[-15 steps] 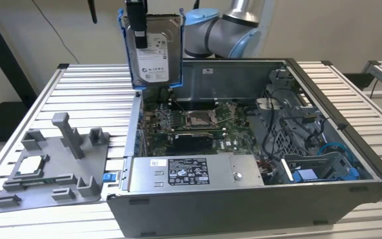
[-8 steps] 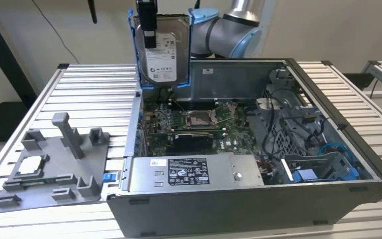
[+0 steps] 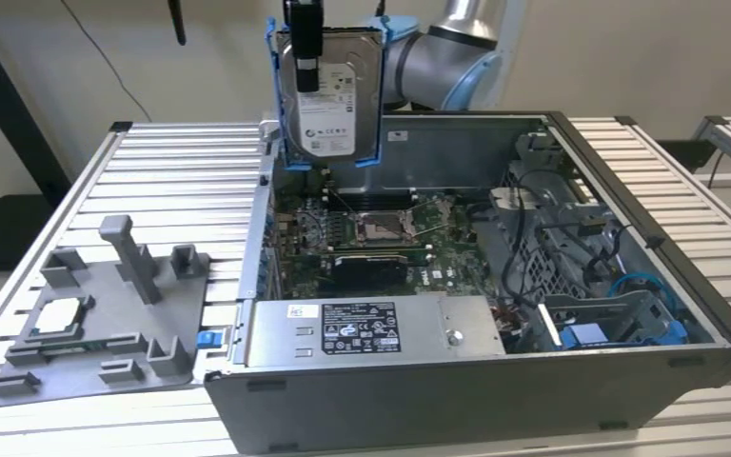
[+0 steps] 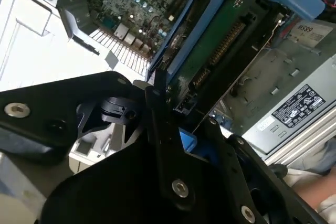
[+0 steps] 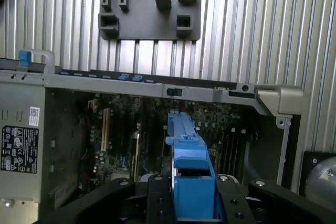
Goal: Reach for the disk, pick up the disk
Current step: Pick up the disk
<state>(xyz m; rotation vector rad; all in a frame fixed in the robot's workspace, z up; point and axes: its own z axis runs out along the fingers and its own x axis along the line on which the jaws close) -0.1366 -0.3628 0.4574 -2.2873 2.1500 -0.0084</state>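
Silver-grey metal disk (image 3: 335, 105), white label, framed in a blue bracket (image 5: 191, 187).
Location: in the air above the far side of the open computer case (image 3: 467, 381), clear of it and touching nothing but the hand.
Attitude: on end, label towards the exterior view, judged so because it hangs from its gripped upper end.
Hand (image 3: 304, 67): closed on the disk, black fingers (image 4: 157, 111) pinching across its thin dimension. The green circuit side shows in the second wrist view.
Pick-up: judged done.
Motherboard (image 3: 365, 228): inside the case, below the disk.
Grey fixture plate (image 3: 99, 324): on the ribbed surface (image 3: 163, 181), beside the case at the exterior view's left, well apart from the disk.
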